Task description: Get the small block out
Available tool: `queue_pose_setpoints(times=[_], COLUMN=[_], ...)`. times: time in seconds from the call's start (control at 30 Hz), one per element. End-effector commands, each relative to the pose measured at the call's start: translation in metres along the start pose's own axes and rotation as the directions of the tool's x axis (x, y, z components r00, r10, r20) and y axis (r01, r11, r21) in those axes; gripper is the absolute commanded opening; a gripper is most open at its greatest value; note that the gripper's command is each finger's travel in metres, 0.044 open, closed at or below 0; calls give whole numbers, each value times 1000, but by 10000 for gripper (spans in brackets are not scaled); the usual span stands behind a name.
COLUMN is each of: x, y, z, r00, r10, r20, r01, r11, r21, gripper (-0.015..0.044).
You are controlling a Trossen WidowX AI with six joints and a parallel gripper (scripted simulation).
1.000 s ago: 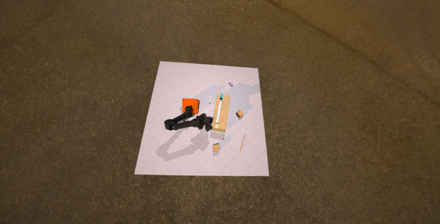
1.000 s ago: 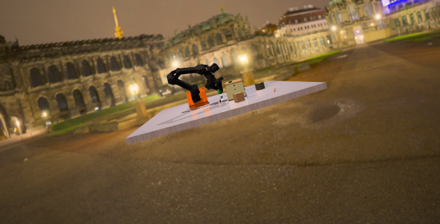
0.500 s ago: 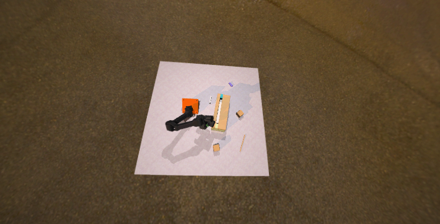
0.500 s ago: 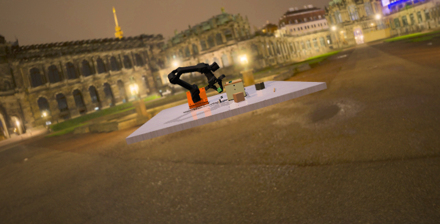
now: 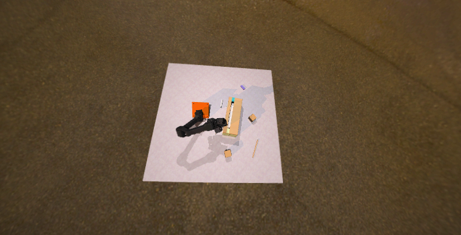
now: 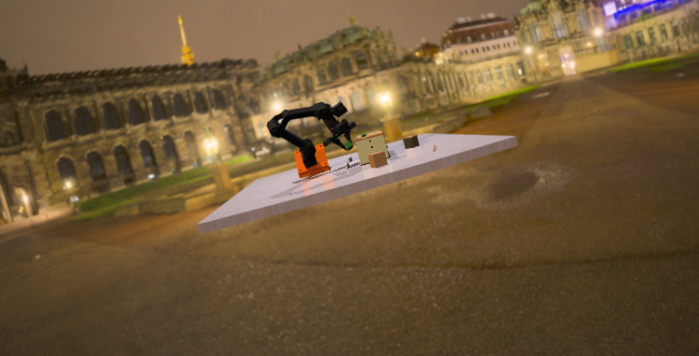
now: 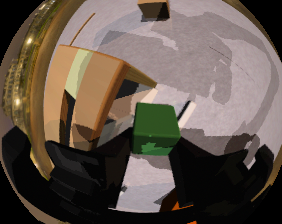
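Night palace courtyard (image 6: 538, 265) (lamplit facades (image 6: 146, 109))

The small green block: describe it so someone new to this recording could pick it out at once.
Start at the orange base of the black arm and follow the arm to its gripper, raised beside the tan clear-fronted box. The small green block is clamped there, off the table; it is the only green cube, the loose ones being brown.

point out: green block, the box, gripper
green block (image 7: 154, 128): wrist view, on its front face, held between the fingers.
box (image 5: 235, 117): top view, on its tan roof panel.
gripper (image 6: 347, 145): exterior view, at the fingertips beside the box.
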State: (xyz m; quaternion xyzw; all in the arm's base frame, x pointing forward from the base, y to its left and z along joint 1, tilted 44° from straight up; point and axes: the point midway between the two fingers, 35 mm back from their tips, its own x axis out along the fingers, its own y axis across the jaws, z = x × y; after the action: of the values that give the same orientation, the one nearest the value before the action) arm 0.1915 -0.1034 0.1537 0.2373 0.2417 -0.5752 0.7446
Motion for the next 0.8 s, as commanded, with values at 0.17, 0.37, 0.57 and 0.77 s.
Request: queue_pose_setpoints(times=[0.17, 0.37, 0.57, 0.77], x=[-6, -10, -13, -17], y=[6, 8, 10, 12], z=[0, -1, -2, -3], r00=[1000, 1000, 999, 999], r10=[-8, -13, -16, -18], r20=[14, 22, 30, 40], r01=[13, 23, 34, 44], r11=[926, 801, 624, 407], r21=[-378, -599, -781, -912], gripper=[0, 0, 0, 0])
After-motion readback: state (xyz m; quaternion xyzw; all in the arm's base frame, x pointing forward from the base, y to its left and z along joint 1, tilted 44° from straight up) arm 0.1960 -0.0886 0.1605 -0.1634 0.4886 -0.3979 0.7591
